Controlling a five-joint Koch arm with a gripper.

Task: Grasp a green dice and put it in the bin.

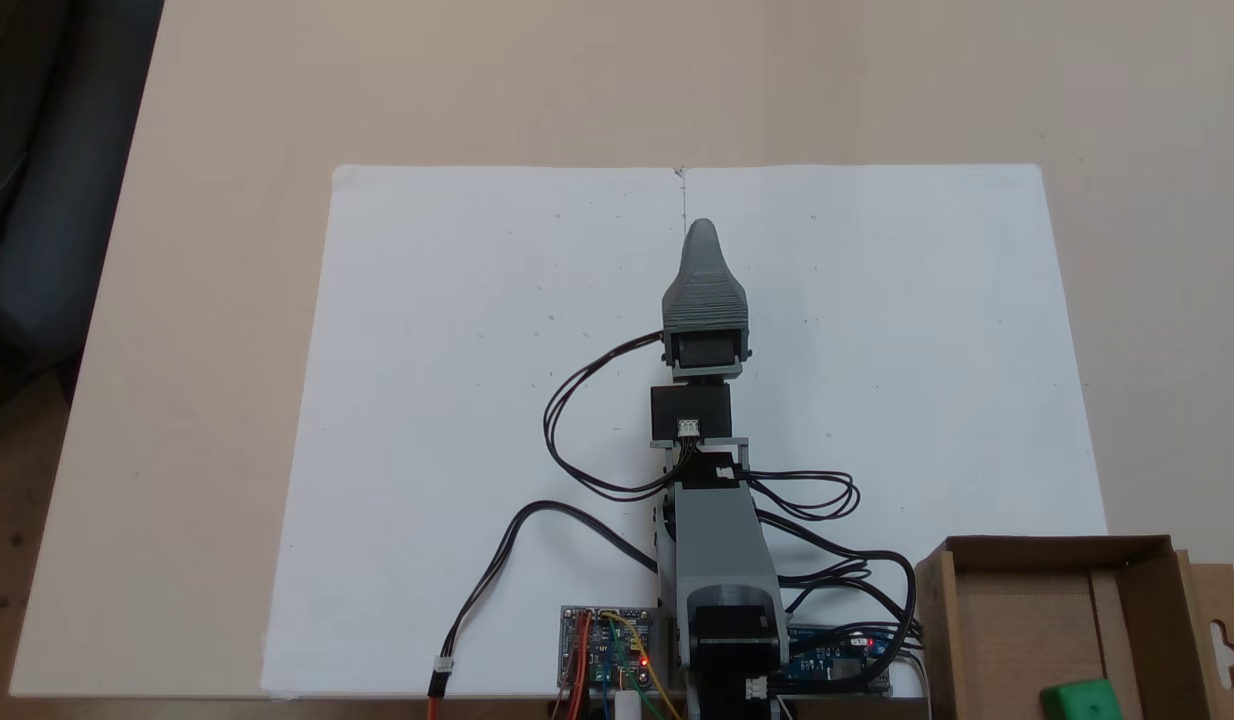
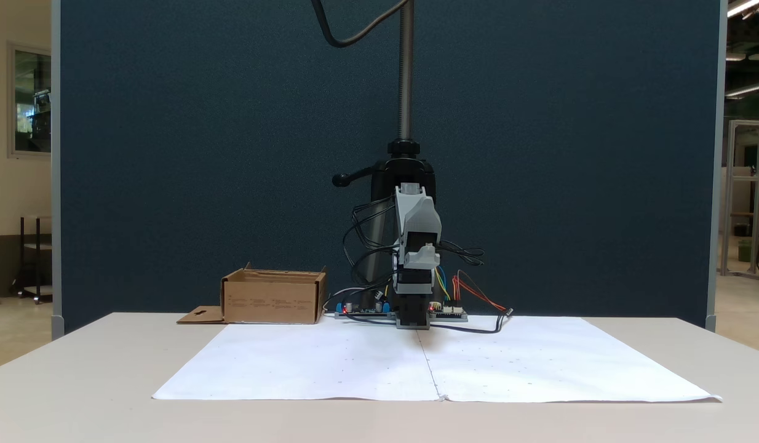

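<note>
Although the task is to bin it, the green dice (image 1: 1080,699) already lies inside the bin (image 1: 1017,640), at the near right corner of the table (image 1: 227,120) in the top-down fixed view, partly cut off by the frame edge. It looks light, rigid and smooth, best pinched across flat opposite faces. Whether the claw (image 1: 701,232) is open or closed, I cannot tell; it hangs over the white paper (image 1: 457,400), carrying nothing visible.
</note>
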